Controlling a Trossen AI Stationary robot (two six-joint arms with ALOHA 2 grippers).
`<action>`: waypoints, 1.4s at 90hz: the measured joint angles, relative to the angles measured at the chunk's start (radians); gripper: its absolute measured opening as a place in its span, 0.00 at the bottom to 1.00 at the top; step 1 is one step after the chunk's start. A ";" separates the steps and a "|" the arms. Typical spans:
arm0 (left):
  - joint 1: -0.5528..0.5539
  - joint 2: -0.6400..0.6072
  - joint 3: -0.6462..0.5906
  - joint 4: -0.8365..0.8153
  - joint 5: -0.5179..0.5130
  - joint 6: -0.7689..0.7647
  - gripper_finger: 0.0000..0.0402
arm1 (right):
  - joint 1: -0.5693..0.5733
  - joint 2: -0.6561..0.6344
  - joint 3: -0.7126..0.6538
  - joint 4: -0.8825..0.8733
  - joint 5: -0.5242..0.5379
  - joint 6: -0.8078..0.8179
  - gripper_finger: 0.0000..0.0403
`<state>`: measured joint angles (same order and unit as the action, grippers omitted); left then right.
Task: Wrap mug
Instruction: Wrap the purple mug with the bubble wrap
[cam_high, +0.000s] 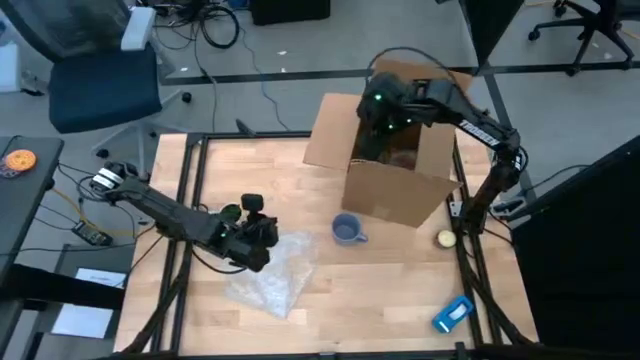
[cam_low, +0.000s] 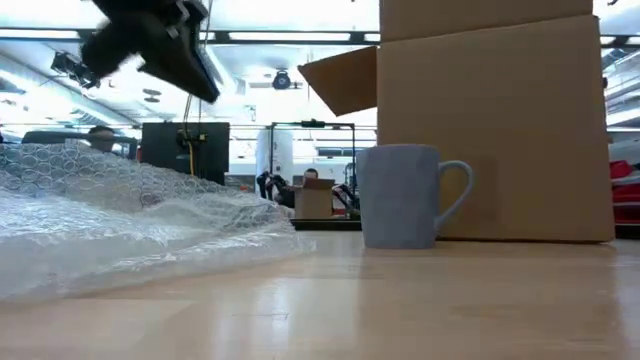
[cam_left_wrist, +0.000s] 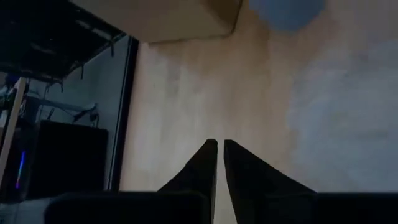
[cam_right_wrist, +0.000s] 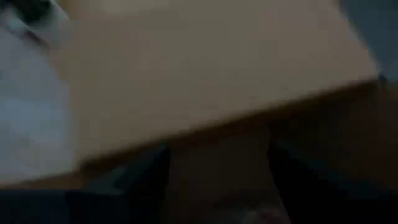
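Note:
A pale blue mug (cam_high: 346, 229) stands upright on the wooden table (cam_high: 400, 300), its handle toward the right edge; it also shows in the low view (cam_low: 400, 195). A sheet of clear bubble wrap (cam_high: 275, 270) lies crumpled on the table to its left, also seen as bubble wrap (cam_low: 120, 215) in the low view. My left gripper (cam_left_wrist: 217, 149) is shut with nothing between its fingers, raised above the wrap's left part (cam_low: 160, 45). My right gripper (cam_right_wrist: 217, 180) is open over the open top of the cardboard box (cam_high: 400, 150), its fingers blurred.
The large cardboard box (cam_low: 490, 120) stands right behind the mug with its flaps open. A small yellow object (cam_high: 446, 238) and a blue object (cam_high: 452, 313) lie near the table's right edge. Bare wood lies in front of the mug.

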<state>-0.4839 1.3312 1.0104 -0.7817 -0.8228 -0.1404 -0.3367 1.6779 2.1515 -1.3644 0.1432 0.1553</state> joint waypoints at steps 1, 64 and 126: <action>-0.004 -0.003 0.003 -0.001 0.000 -0.001 0.04 | 0.005 0.000 0.009 0.002 0.000 0.004 0.60; -0.297 -0.040 0.185 -0.093 0.384 -0.272 0.04 | 0.627 0.022 0.180 0.631 0.022 0.106 0.56; -0.348 -0.015 -0.039 -0.068 0.424 -0.547 0.20 | 1.022 0.451 0.178 0.425 0.042 0.347 0.48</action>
<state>-0.8317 1.3163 0.9711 -0.8492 -0.3987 -0.6876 0.6851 2.1288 2.3291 -0.9397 0.1850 0.5026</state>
